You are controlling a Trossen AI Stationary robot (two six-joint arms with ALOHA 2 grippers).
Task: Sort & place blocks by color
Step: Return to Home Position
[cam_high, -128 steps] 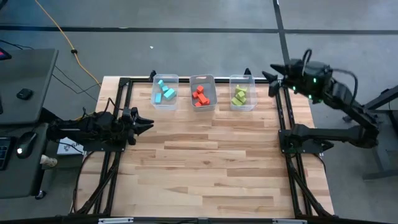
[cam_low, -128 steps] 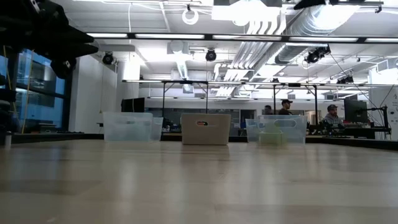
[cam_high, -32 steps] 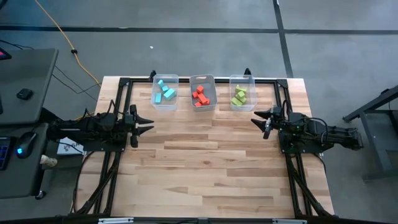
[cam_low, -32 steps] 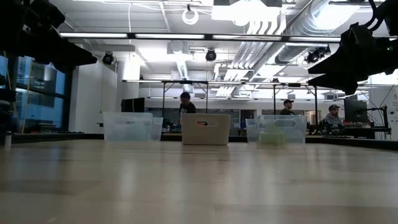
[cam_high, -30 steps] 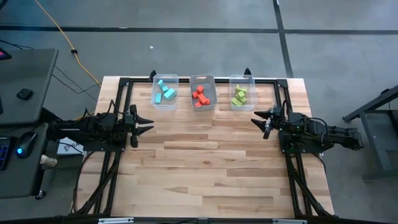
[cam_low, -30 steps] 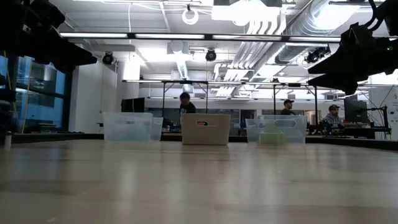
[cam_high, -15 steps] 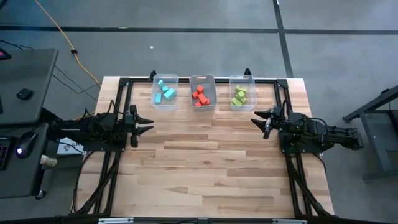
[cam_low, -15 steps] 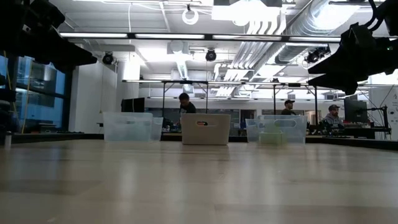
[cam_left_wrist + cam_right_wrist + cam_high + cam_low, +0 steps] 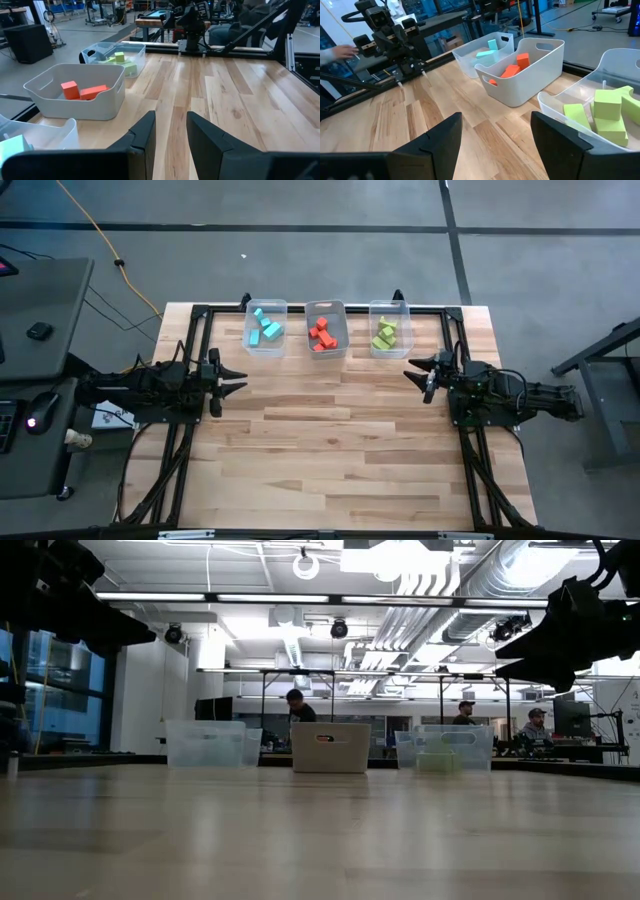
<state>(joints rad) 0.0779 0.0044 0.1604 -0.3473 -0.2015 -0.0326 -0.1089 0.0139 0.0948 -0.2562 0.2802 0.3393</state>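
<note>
Sorting looks finished, the blocks lying colour by colour in three bins along the worktop edge, and left gripper and right gripper, fingers parted and empty, seem parked, so little more is needed.

Row of three bins along the back of the table, blocks in every one.
The middle bin has the left bin just beside it on one side and the right bin just beside it on the other. In front of the middle bin and well out to either side, the left gripper and right gripper hover over the table, pointing inward.
</note>
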